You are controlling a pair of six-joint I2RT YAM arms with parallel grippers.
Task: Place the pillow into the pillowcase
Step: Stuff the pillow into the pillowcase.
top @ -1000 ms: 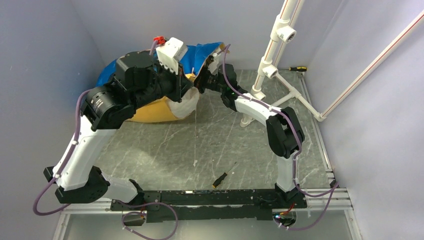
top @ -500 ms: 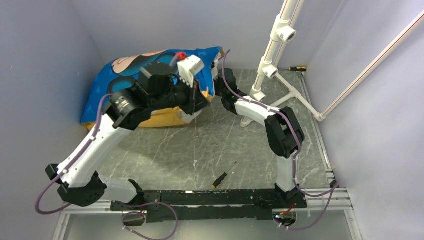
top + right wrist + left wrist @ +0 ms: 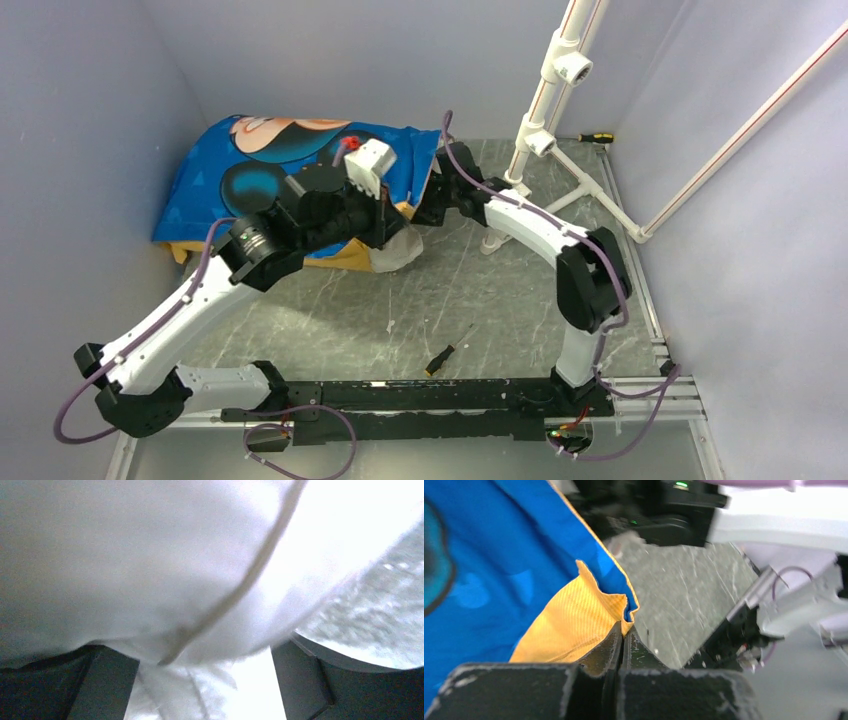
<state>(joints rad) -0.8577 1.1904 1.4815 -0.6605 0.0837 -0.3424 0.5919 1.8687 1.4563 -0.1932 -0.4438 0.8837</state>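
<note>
Toward the upper left of the overhead view, the pillowcase lies blue side up on the table, with a white end of the pillow poking from its opening. The left gripper is pinched on the case's orange-yellow hem. The right gripper has its jaws apart, with the pillow bulging between them.

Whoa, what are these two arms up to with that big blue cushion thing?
They are stuffing a white pillow into a blue pillowcase. The left hand is pinched shut on the orange-yellow edge of the pillowcase at its opening. The right hand, fingers apart, has the pillow pressed up against it at that same opening. Most of the pillow seems to be inside already; only a white end shows, sticking out onto the table.
</note>
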